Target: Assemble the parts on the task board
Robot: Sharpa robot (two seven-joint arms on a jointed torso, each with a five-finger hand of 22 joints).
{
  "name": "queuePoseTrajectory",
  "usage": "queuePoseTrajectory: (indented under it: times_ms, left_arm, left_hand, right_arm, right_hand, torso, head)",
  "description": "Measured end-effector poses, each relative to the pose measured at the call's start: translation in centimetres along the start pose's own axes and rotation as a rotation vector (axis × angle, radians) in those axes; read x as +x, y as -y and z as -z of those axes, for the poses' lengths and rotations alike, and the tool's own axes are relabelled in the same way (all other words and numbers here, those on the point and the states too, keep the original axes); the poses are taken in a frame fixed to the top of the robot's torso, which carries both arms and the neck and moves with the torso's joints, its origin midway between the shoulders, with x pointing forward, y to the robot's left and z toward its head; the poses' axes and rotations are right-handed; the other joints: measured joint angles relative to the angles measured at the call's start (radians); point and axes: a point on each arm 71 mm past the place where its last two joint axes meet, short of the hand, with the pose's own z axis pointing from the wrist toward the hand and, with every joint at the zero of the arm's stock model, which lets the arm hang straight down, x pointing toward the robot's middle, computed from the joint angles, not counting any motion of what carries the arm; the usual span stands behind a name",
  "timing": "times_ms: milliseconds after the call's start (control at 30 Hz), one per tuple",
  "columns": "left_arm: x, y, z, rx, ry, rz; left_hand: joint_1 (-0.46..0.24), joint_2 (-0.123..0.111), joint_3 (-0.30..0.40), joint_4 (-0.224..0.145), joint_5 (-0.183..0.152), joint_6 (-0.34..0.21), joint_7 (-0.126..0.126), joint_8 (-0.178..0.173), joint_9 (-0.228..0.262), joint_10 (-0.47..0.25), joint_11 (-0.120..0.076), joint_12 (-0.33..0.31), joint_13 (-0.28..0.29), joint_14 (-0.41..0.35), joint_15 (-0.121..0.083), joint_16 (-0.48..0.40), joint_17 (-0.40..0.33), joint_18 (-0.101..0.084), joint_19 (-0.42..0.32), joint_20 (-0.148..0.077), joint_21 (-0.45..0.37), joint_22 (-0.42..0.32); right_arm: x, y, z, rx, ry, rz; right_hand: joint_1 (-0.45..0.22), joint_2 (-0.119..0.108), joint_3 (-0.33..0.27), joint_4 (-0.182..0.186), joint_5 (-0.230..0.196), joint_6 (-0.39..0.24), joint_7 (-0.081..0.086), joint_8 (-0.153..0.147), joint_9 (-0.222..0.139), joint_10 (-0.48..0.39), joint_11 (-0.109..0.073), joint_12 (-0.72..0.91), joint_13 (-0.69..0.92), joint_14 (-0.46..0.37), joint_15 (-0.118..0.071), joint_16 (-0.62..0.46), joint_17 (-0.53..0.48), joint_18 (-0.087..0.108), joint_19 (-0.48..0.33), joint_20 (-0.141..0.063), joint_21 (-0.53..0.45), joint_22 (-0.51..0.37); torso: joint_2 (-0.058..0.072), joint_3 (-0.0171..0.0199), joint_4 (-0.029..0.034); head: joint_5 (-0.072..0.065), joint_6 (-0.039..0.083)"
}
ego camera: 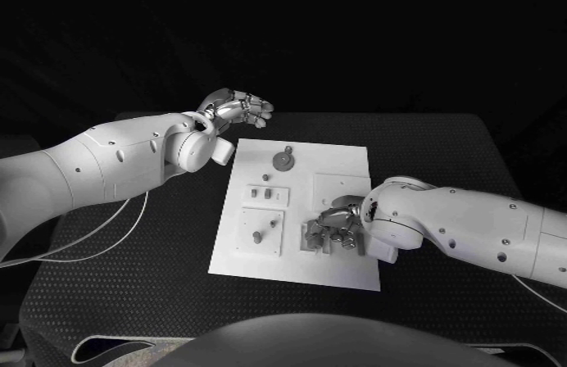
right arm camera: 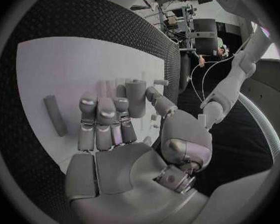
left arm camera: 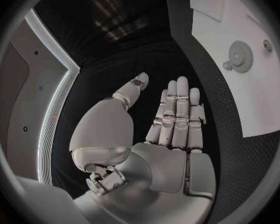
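Task board (ego camera: 310, 244), a white plate, lies centre frame on the black table (ego camera: 142, 293) in the head view, slightly tilted, long side running top to bottom. Parts on it look grey: a gear (ego camera: 283, 162) near the board's upper edge with a small round piece just above it, a small pair of pegs in a raised block (ego camera: 267, 193) at mid-left, and a short peg (ego camera: 258, 237) standing on the raised square plate at lower-left. Right hand (ego camera: 336, 229) sits over the board's lower-right area, palm down, fingers resting on or just over a cluster of fixtures there; contact cannot be told from the head view. In the right wrist view the same hand (right arm camera: 118, 134) has its fingers side by side and pointed along the white board, thumb out to the side; an upright grey cylinder (right arm camera: 136, 98) stands just at the fingertips, whether pinched or only touched cannot be told. A loose dark peg (right arm camera: 55, 115) lies on the board well apart from the fingers. Left hand (ego camera: 238, 109) hangs at upper centre-left, off the board, over the bare table beyond the board's top-left corner. Left wrist view shows its fingers (left arm camera: 177, 109) straight and pressed together, thumb apart, holding nothing; gear (left arm camera: 242, 56) on the board at right of that frame.
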Motion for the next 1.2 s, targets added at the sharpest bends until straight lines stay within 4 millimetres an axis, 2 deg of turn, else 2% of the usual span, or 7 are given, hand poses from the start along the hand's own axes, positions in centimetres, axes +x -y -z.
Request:
queuePoseTrajectory:
  times_ms: [367, 633, 1133, 1200]
  left_arm:
    - [-0.04, -0.01, 0.02, 0.000, 0.001, 0.000]
    - [-0.01, 0.00, 0.01, 0.000, 0.000, 0.000]
    - [-0.02, -0.01, 0.02, -0.001, 0.000, 0.000]
    - [-0.02, -0.01, 0.02, -0.001, 0.000, 0.000]
  left_hand:
    - [0.000, 0.000, 0.000, 0.000, 0.000, 0.000, 0.000, 0.000, -0.001, 0.000, 0.000, 0.000, 0.000, 0.000, 0.000, 0.000, 0.001, 0.000, 0.000, 0.000, -0.002, 0.000]
    - [0.000, 0.000, 0.000, 0.000, 0.000, 0.000, 0.000, 0.000, -0.001, 0.000, 0.000, 0.000, 0.000, 0.000, 0.000, 0.000, 0.002, 0.000, 0.000, 0.000, -0.002, 0.000]
    - [0.000, 0.000, 0.000, 0.000, 0.000, 0.000, 0.000, 0.000, -0.001, 0.000, 0.000, 0.000, -0.001, 0.000, 0.000, -0.004, 0.004, 0.000, 0.000, 0.000, -0.002, 0.001]
    - [0.000, 0.000, 0.000, 0.000, 0.000, 0.000, 0.000, 0.000, -0.001, 0.000, 0.000, 0.000, -0.001, 0.000, 0.000, -0.004, 0.004, 0.000, 0.000, 0.000, -0.002, 0.001]
  right_arm:
    - [-0.04, -0.01, -0.03, 0.002, -0.003, 0.009]
    - [-0.03, -0.07, -0.04, 0.001, -0.003, 0.017]
    - [0.00, -0.14, -0.03, 0.000, -0.005, 0.028]
    - [0.00, -0.14, -0.04, 0.000, -0.006, 0.029]
  right_hand:
    - [-0.017, -0.023, -0.024, -0.005, 0.000, -0.003, 0.006, -0.002, -0.003, -0.007, -0.003, -0.004, 0.005, -0.004, -0.004, -0.004, 0.002, 0.006, 0.000, 0.000, 0.000, -0.003]
    - [-0.017, -0.031, -0.024, -0.005, 0.000, -0.003, 0.006, -0.002, -0.003, -0.009, -0.001, -0.004, 0.006, -0.005, -0.003, -0.004, 0.002, 0.007, -0.006, -0.002, 0.000, -0.004]
    - [-0.017, -0.031, -0.027, -0.002, 0.000, -0.010, 0.004, -0.006, -0.003, -0.008, -0.001, -0.004, 0.008, -0.006, -0.002, -0.004, 0.004, 0.008, -0.006, -0.002, 0.000, -0.005]
    - [-0.010, -0.037, -0.031, -0.006, 0.000, -0.012, 0.003, -0.006, -0.002, -0.008, -0.001, -0.004, 0.009, -0.006, -0.002, -0.004, 0.005, 0.008, -0.006, -0.002, 0.000, -0.005]
  torso:
    - [0.000, -0.0003, -0.0005]
    - [0.000, 0.0003, -0.0008]
    - [0.000, 0.0002, -0.0008]
    - [0.000, 0.0000, -0.0008]
  head:
    - [0.004, 0.000]
    - [0.005, 0.000]
    - [0.007, 0.000]
    - [0.007, 0.000]
